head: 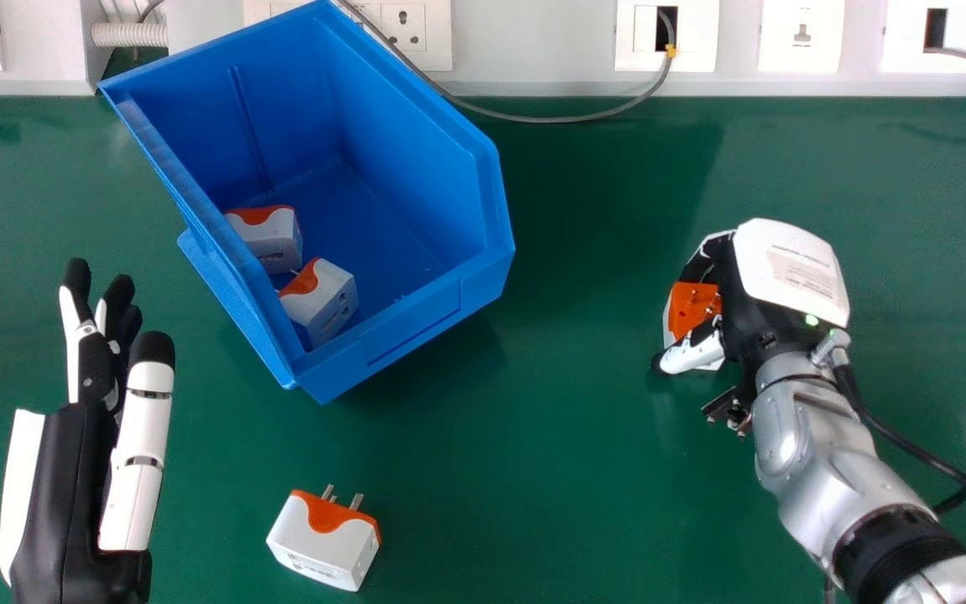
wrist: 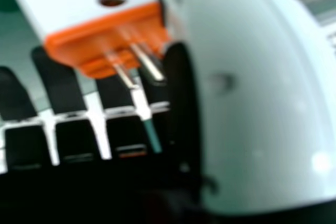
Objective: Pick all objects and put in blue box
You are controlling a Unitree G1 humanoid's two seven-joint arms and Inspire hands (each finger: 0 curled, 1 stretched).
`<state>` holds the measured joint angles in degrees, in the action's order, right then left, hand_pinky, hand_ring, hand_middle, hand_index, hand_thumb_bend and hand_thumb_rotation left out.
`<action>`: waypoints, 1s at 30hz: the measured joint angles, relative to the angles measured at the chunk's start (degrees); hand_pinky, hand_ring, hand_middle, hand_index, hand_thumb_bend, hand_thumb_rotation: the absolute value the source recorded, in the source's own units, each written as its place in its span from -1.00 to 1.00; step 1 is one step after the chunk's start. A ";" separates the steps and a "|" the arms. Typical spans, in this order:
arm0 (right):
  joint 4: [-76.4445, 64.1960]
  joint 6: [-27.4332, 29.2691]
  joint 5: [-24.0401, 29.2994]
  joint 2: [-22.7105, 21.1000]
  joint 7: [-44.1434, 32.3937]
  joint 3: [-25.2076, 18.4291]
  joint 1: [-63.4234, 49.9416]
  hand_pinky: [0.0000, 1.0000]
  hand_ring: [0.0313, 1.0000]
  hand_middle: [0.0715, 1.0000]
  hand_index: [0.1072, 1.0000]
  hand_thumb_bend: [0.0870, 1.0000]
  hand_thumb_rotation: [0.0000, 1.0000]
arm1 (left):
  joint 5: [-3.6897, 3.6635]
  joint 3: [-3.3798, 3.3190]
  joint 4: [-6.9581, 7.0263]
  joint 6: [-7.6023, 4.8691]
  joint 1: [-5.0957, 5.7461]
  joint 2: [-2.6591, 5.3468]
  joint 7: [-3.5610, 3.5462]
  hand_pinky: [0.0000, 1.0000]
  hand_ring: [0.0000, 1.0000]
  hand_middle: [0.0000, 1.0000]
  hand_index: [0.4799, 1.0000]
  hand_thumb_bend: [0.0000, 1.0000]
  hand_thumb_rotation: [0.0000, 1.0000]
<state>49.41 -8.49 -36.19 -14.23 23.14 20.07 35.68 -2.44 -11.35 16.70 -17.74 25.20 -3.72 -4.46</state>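
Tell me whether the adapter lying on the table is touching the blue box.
Apart. The head view shows a strip of green tabletop between the loose adapter and the blue box.

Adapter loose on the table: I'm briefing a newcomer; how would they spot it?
Start from the big blue box in the head view. Below it, right of the left hand, a white adapter with an orange, pronged end lies on the green table. Unlike two adapters in the box and another in the right hand, it lies loose.

White sockets and a grey cable edge the green table.
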 measured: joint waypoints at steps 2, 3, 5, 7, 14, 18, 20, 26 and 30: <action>-4.30 -0.67 0.24 -0.32 -0.37 -0.62 -1.85 -0.38 -0.14 0.02 -0.09 -0.12 -1.00 | -0.44 0.01 -0.30 -0.12 -0.22 0.01 -0.33 1.00 1.00 1.00 1.00 -0.34 0.80; -6.92 -1.11 0.28 -0.48 -0.67 -1.14 -2.96 -0.37 -0.14 0.02 -0.09 -0.12 -1.00 | -0.52 0.01 -0.48 -0.27 -0.37 0.01 -0.40 1.00 1.00 1.00 1.00 -0.32 0.80; -12.89 -2.53 0.27 -0.87 -1.47 -2.00 -5.35 -0.37 -0.14 0.03 -0.09 -0.12 -1.00 | -0.46 0.01 -0.66 -0.45 -0.55 0.02 -0.41 1.00 1.00 1.00 1.00 -0.30 0.80; -19.10 -3.43 0.17 -1.40 -2.10 -2.60 -8.07 -0.36 -0.14 0.04 -0.10 -0.12 -1.00 | -0.40 0.05 -0.74 -0.44 -0.64 0.05 -0.27 1.00 1.00 1.00 1.00 -0.30 0.80; -42.39 -4.84 -0.15 -1.75 -5.83 -4.46 -21.37 -0.42 -0.14 0.02 -0.09 -0.12 -1.00 | -0.30 0.33 -1.48 -0.48 -0.88 0.53 0.43 1.00 1.00 1.00 1.00 -0.26 0.79; -53.97 -4.80 -0.63 -1.17 -7.03 -4.41 -28.86 -0.43 -0.18 -0.04 0.00 -0.13 -1.00 | 0.21 0.45 -2.07 -0.58 -1.04 0.58 0.88 1.00 1.00 1.00 1.00 -0.25 0.83; -59.14 -4.65 -0.67 -0.46 -7.66 -4.07 -32.05 -0.44 -0.20 -0.06 0.03 -0.13 -1.00 | 0.25 0.53 -2.31 -1.08 -1.29 0.56 0.93 1.00 1.00 1.00 1.00 -0.25 0.84; -68.33 -3.42 -1.62 2.12 -9.60 -1.53 -37.75 -0.47 -0.26 -0.12 0.05 -0.14 -1.00 | 0.27 0.89 -2.64 -1.72 -1.54 0.58 1.03 1.00 1.00 1.00 1.00 -0.19 0.82; -70.95 -0.38 -3.03 3.24 -10.13 0.67 -38.60 -0.47 -0.26 -0.11 0.05 -0.14 -1.00 | 0.85 1.07 -2.62 -1.71 -1.51 0.63 1.56 1.00 1.00 1.00 1.00 -0.19 0.82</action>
<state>-21.55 -8.87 -39.22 -10.99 13.01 20.75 -2.92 -1.58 -10.28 14.07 -19.46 23.69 -3.09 -2.91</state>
